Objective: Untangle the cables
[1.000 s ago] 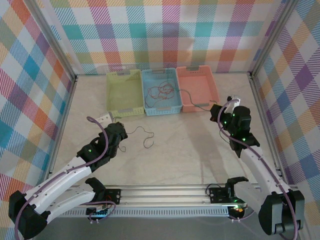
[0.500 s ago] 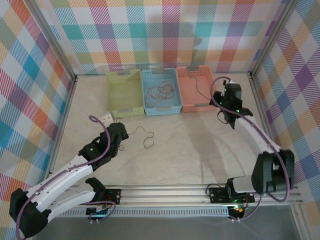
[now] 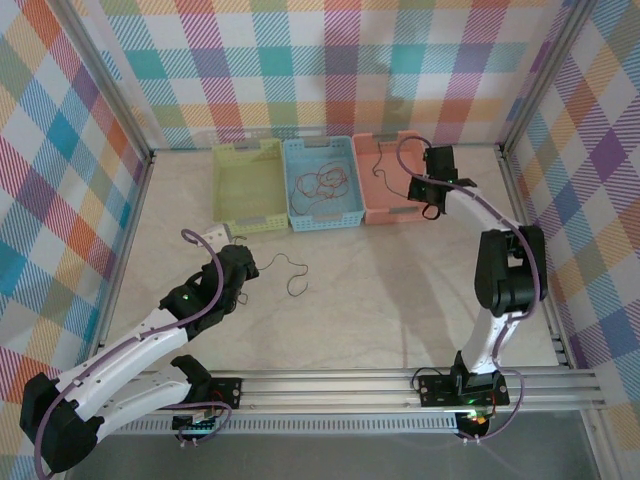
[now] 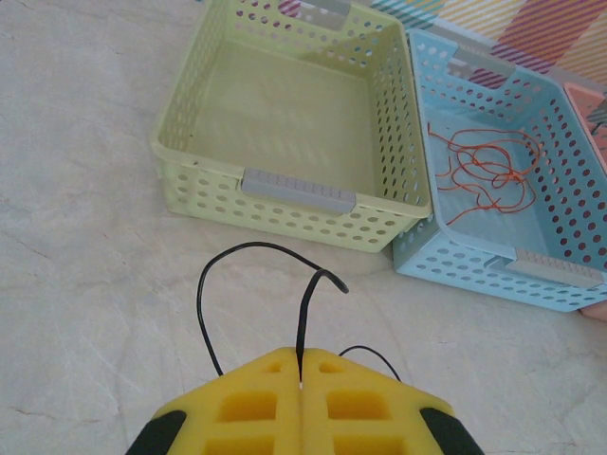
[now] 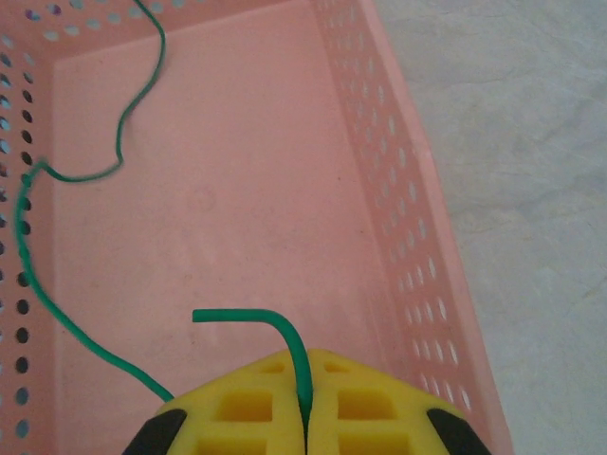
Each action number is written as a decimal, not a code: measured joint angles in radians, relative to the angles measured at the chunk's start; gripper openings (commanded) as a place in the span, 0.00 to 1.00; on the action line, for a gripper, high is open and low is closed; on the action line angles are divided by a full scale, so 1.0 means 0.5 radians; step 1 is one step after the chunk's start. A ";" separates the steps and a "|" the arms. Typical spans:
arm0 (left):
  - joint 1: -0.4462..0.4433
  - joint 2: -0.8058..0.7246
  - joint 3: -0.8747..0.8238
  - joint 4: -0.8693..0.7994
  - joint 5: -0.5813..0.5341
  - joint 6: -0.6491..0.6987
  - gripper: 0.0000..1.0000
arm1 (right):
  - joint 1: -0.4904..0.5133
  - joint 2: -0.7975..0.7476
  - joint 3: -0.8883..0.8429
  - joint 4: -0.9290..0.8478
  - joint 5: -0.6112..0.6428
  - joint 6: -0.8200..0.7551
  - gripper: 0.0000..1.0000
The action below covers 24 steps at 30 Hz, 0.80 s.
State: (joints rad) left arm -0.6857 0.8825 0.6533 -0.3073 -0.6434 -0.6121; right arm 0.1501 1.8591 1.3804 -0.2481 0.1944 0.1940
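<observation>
1. While it hovers over the marble-patterned tabletop [image 3: 380, 290] to the near left of the pale blue perforated plastic basket [image 3: 322, 220], the left gripper [image 4: 301, 365] has its yellow fingers pressed together on a thin black cable [image 4: 252, 246]. The cable rises from between them, loops, and curls across the table in front of that basket.
2. Inside the blue basket lies a tangled thin orange-red cable [image 4: 488, 175].
3. Just beside the blue basket's left wall stands a pale yellow-green perforated plastic basket [image 4: 285, 213].
4. Against the blue basket's right wall stands a salmon-pink perforated plastic basket [image 5: 417, 256].
5. Over the pink basket hangs the right gripper [image 5: 306, 365], pinching a thin green cable [image 5: 237, 316]. The cable's short end bends leftward above the fingertips, and the rest trails over the pink floor toward the wall nearest the blue basket.
</observation>
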 measured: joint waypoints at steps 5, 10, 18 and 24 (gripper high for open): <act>0.000 0.025 0.001 0.000 0.003 0.000 0.00 | 0.000 0.120 0.066 -0.001 -0.039 -0.124 0.00; 0.000 0.036 0.012 -0.001 0.016 0.002 0.00 | -0.016 0.226 0.217 -0.017 -0.041 -0.204 0.15; 0.000 0.047 0.027 0.001 0.065 0.014 0.00 | -0.067 0.181 0.205 -0.017 -0.060 -0.197 0.49; 0.002 0.066 0.027 0.062 0.174 0.062 0.00 | -0.063 -0.279 -0.124 0.059 -0.193 -0.047 0.48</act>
State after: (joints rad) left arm -0.6849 0.9154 0.6666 -0.2764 -0.5564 -0.5812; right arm 0.1188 1.7195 1.3186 -0.2188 0.0978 0.1707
